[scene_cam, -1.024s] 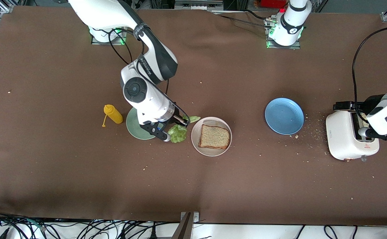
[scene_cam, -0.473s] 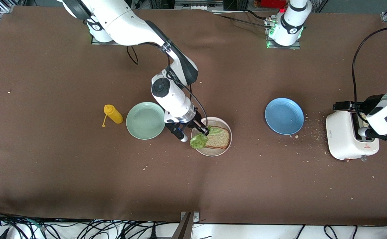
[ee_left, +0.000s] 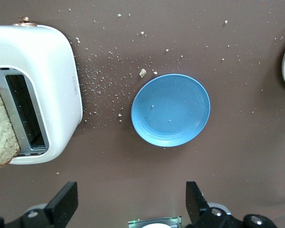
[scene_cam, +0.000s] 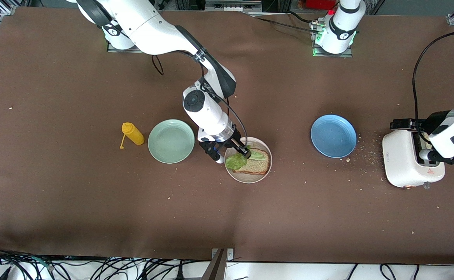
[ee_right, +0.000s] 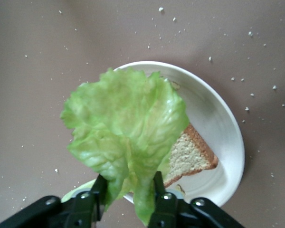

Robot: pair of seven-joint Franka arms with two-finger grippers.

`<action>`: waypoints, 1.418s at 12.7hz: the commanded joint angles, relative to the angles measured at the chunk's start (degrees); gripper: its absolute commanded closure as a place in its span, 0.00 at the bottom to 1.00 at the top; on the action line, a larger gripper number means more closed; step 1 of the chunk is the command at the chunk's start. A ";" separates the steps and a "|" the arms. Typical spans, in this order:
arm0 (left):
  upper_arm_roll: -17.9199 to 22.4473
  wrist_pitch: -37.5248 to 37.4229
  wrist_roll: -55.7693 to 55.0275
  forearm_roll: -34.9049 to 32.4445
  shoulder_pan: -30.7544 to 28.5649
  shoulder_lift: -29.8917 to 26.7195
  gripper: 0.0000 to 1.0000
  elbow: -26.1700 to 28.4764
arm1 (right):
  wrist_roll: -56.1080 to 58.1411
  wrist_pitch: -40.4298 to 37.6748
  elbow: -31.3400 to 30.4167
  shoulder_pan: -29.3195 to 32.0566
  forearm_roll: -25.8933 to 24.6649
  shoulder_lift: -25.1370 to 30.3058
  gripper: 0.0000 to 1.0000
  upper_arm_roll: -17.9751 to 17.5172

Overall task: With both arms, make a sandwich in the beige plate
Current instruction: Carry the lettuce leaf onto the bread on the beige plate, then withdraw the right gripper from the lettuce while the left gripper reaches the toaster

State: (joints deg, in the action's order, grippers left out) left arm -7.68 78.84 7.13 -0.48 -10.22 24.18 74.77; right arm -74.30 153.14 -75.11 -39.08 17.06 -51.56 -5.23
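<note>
The ruffled green lettuce leaf (ee_right: 126, 128) hides most of the square brown bread slice (ee_right: 190, 156). The white toaster (ee_left: 35, 90) and its brown bread slice (ee_left: 2, 130) are cut off by the picture's edge.

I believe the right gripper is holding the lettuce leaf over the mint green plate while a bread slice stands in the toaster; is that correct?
Not quite: the right gripper holds the lettuce leaf over the beige plate, where a bread slice already lies, as the front and right wrist views show. The mint green plate is bare beside it. The left wrist view confirms the slice standing in the toaster.
</note>
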 commanded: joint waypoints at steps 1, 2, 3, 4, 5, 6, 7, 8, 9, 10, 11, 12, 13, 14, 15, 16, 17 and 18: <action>-0.49 0.35 -1.15 -2.33 0.20 -0.71 0.00 0.64 | -0.32 0.50 1.63 -0.12 0.96 -0.82 0.00 -0.13; -0.58 0.35 -1.41 -2.24 0.28 -0.71 0.00 0.64 | -0.32 0.32 1.63 -0.12 0.96 -0.65 0.00 -0.13; -0.58 0.35 -1.50 -2.24 0.29 -0.71 0.00 0.64 | -0.32 0.32 1.63 -0.12 0.96 -0.73 0.00 -0.13; -0.58 0.35 -1.50 -2.33 0.29 -0.71 0.00 0.64 | -0.23 0.23 1.63 -0.12 0.96 -0.56 0.00 -0.13; -0.58 0.44 -1.50 -2.33 0.29 -0.71 0.00 0.64 | -0.23 -0.12 1.63 -0.03 0.96 -0.29 0.00 -0.04; -0.58 0.36 -1.50 -2.33 0.29 -0.71 0.00 0.64 | -0.14 -1.34 1.63 0.41 0.96 0.23 0.00 0.05; -0.58 0.35 -1.50 -2.33 0.29 -0.63 0.00 0.64 | 0.03 -4.22 1.63 0.76 0.78 1.63 0.00 0.31; -0.58 0.35 -1.50 -2.33 0.29 -0.71 0.00 0.64 | 0.47 -9.56 1.81 1.72 0.35 3.12 0.00 0.92; -0.58 0.35 -1.50 -2.33 0.29 -0.71 0.00 0.64 | 1.34 -13.87 1.81 2.69 0.08 5.05 0.00 1.62; -0.58 0.35 -1.50 -2.33 0.29 -0.63 0.00 0.64 | 2.92 -16.79 1.81 3.48 -0.70 6.55 0.00 1.89; -0.58 0.35 -1.50 -2.33 0.29 -0.71 0.00 0.64 | 4.59 -20.04 1.81 4.88 -1.15 8.13 0.00 1.89; -0.58 0.35 -1.50 -2.33 0.29 -0.71 0.00 0.64 | 6.69 -25.20 1.81 6.72 -2.46 10.06 0.00 1.89; -0.58 0.35 -1.50 -2.33 0.29 -0.71 0.00 0.64 | 10.54 -30.91 1.81 8.13 -4.21 11.65 0.00 1.89; -0.58 0.35 -1.50 -2.33 0.29 -0.71 0.00 0.64 | 15.36 -35.49 1.81 9.62 -5.10 13.66 0.00 1.98; -0.58 0.35 -1.50 -2.33 0.29 -0.71 0.00 0.64 | 19.50 -39.02 1.81 11.21 -5.37 15.07 0.00 1.98; -0.58 0.35 -1.42 -2.33 0.29 -0.71 0.00 0.64 | 24.16 -42.36 1.81 12.53 -5.63 16.83 0.00 3.11; -0.49 0.44 -1.33 -2.33 0.20 -0.71 0.00 0.64 | 29.42 -46.05 1.81 12.80 -6.94 18.33 0.00 5.21; -0.32 0.70 -0.72 -2.94 -0.24 -0.71 0.00 0.64 | 35.74 -49.83 1.81 12.80 -8.17 19.65 0.00 7.84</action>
State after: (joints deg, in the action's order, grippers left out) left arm -7.83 78.84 6.04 -0.59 -10.13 24.18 74.78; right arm -47.56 108.90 -72.04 -26.56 10.92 -35.19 -0.46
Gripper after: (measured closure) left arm 0.000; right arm 0.000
